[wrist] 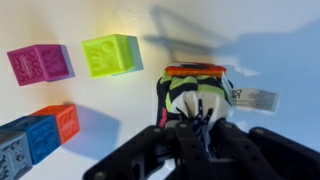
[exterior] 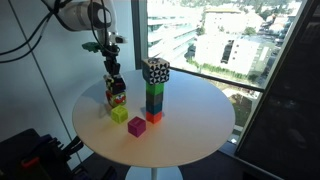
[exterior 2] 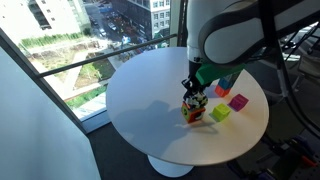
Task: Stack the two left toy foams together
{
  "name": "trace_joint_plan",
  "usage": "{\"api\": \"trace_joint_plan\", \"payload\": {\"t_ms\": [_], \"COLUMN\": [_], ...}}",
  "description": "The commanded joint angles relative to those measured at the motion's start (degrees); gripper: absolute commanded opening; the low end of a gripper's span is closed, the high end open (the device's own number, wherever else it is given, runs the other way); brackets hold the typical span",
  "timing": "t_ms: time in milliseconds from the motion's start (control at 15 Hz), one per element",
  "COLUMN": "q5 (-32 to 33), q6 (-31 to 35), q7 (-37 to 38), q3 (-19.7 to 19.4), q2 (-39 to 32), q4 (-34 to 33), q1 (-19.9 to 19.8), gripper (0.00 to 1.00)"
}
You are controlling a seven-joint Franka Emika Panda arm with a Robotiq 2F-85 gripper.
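Note:
My gripper [exterior: 113, 80] hangs over the left part of the round white table [exterior: 190, 140]. It is shut on a dark patterned foam cube [exterior: 114, 89] with pale marks. That cube rests on top of a foam cube with red and green faces [exterior: 117, 102]. Both exterior views show the two as a small stack under the gripper [exterior 2: 193, 90], and the stack also shows from the other side [exterior 2: 194, 110]. In the wrist view the fingers [wrist: 200, 132] pinch the striped black, white and green cube [wrist: 195, 95], which has an orange-red edge at its far side.
A plain yellow-green cube [exterior: 120, 114] and a magenta cube [exterior: 137, 126] lie close by on the table. A tall cube tower with a black-and-white spotted top [exterior: 155, 72] stands behind them, with an orange cube [exterior: 154, 117] at its foot. A window with a railing is beyond the table.

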State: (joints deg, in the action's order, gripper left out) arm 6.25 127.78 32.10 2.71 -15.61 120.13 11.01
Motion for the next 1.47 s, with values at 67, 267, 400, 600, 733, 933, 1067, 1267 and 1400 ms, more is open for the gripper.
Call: {"api": "trace_joint_plan", "payload": {"t_ms": [67,267,400,600,733,933,1067,1267,1400], "q5": [-0.15,-0.18,-0.19,-0.46,-0.88,-0.97,-1.14,-1.63,-2.07], "q6": [-3.51,-4.55,-4.48,-3.40,-2.74,-1.99,-1.76,-2.57,-3.10], "q7": [-2.18,-2.49,-2.68,-2.99,-3.72,-4.57,-5.20,-6.39,-6.85], "q3": [-0.28,-0.35,-0.34,-0.22,-0.06,0.01,0.06,0.19,0.26], "q2": [-0.81,-0.65,-0.61,-0.75,-0.79,-0.79,-0.62,-0.04,0.11], "q4": [-2.16,-1.98,-1.61,-1.13,-0.82,-0.34,0.01,0.36,0.61], "q1": [-0.37,-0.36,-0.38,-0.41,-0.51,-0.52,-0.59,-0.80,-0.81], "gripper": [0.08,0.08,0.08,0.08,0.08,0.08,0.47,0.58,0.73]}}
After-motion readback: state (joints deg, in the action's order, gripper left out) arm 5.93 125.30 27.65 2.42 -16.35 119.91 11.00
